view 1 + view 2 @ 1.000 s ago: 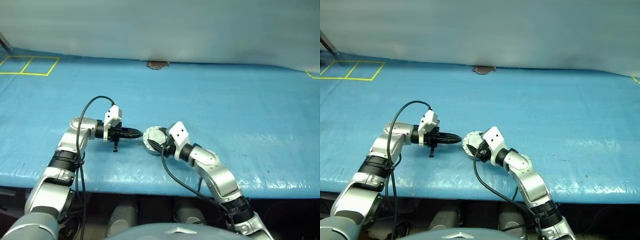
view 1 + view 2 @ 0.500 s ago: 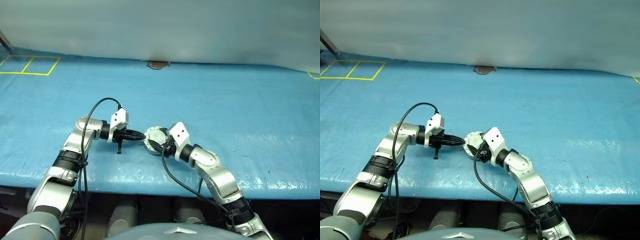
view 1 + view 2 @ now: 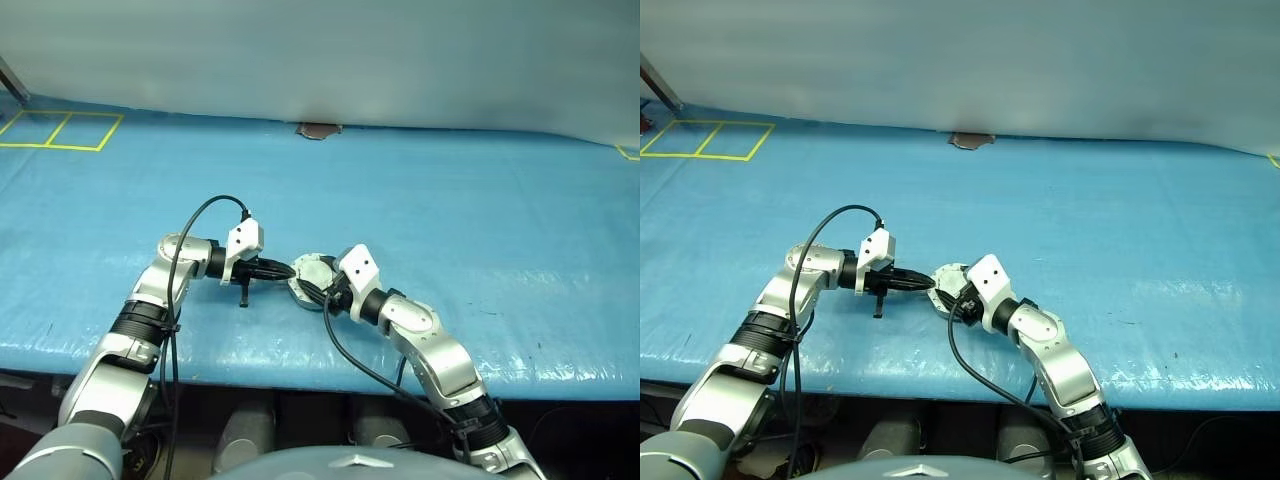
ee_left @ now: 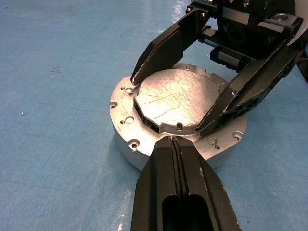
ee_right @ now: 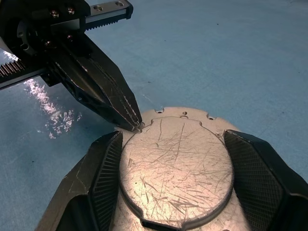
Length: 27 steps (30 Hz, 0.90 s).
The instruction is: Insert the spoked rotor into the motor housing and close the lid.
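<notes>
Scratched grey lid [image 4: 175, 98] sits flat on your round metal motor housing [image 4: 126, 130].
Right gripper [image 5: 173, 180] clamps the lid edges – left gripper [image 4: 172, 139] pinched together, empty, tips at the rim.

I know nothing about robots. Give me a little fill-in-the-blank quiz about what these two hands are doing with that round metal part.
1. The lid on the motor housing is ____.
2. The right hand has its two fingers on either side of the ____.
3. The left hand's two fingers are pressed ____.
4. The housing rests on a ____ table cover.

Missing words: closed; lid; together; blue
</notes>
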Each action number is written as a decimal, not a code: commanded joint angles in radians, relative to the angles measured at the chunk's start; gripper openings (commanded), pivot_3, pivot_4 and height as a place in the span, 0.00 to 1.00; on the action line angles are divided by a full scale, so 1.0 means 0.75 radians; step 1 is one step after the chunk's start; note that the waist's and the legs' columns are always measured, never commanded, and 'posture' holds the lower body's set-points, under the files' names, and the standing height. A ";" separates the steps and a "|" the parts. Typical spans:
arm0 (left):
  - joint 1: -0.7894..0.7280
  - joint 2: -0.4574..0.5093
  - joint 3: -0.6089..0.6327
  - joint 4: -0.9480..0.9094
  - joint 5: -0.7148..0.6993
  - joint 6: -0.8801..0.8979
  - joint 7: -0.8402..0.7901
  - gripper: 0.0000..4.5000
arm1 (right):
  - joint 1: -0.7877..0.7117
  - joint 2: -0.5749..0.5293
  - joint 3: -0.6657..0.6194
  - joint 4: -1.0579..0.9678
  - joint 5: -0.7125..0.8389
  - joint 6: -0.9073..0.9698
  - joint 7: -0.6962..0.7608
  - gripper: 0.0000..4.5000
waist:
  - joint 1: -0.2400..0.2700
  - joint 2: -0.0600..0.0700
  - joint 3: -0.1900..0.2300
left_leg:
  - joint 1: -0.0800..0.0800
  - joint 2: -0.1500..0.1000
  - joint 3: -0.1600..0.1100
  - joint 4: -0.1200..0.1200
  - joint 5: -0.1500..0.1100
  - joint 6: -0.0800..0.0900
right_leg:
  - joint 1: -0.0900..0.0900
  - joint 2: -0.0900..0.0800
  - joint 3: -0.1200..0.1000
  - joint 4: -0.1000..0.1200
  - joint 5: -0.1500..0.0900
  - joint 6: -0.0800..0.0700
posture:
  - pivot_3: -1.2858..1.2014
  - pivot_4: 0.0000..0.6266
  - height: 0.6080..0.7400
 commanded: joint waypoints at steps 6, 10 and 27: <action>0.014 -0.001 -0.042 0.039 0.050 -0.042 0.001 0.00 | 0.038 -0.023 0.005 -0.021 0.046 0.050 0.054 0.97 | 0.003 0.000 0.000 | -0.001 0.000 -0.001 -0.001 0.000 0.000 | 0.000 -0.001 0.000 -0.001 0.000 0.000 | 0.52 0.24 1.00; 0.014 -0.004 -0.044 0.048 0.049 -0.056 0.004 0.00 | 0.040 -0.039 0.013 -0.081 0.026 0.041 0.040 0.99 | 0.006 0.000 0.000 | -0.001 -0.001 -0.001 -0.002 0.000 0.000 | -0.001 -0.001 0.000 -0.002 0.000 0.000 | 0.52 0.24 1.00; -0.014 -0.045 -0.029 0.115 0.036 -0.091 0.007 0.00 | 0.127 0.131 -0.443 -0.451 0.455 0.453 -0.206 0.99 | 0.018 0.001 0.001 | -0.006 -0.001 -0.002 -0.003 0.000 0.000 | -0.001 -0.001 -0.001 -0.003 0.000 0.000 | 0.52 0.24 1.00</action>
